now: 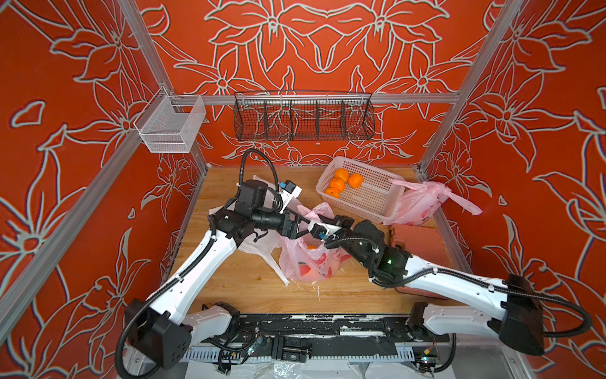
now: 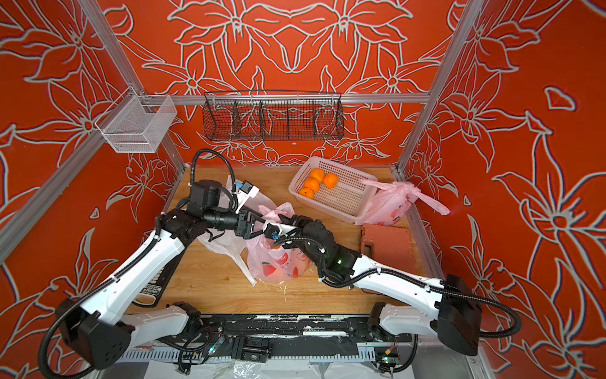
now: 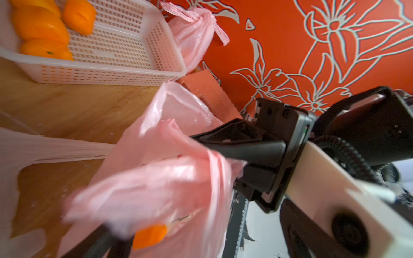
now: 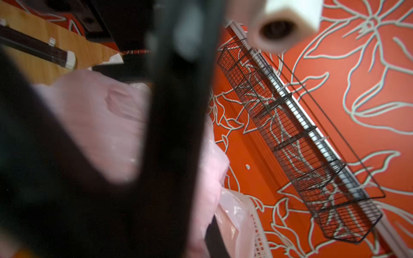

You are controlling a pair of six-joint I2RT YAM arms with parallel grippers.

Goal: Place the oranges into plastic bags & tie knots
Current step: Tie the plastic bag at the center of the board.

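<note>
At the middle of your wooden table (image 1: 249,279), the open pink bag (image 1: 311,262) stands between both arms. A white bag (image 1: 259,249) lies flat just beside it, under the left arm. Your white perforated basket (image 1: 370,200) sits toward the back, with a tied pink bag (image 1: 416,206) against its right side. Your right gripper (image 3: 201,141) is clamped together on the open bag's handle plastic. Your left gripper (image 1: 303,226) has its jaws apart just beside that handle. Four oranges (image 1: 337,183) lie in the basket's far left corner, and one orange (image 3: 149,236) shows inside the open bag. A knot (image 1: 441,190) tops the tied bag.
</note>
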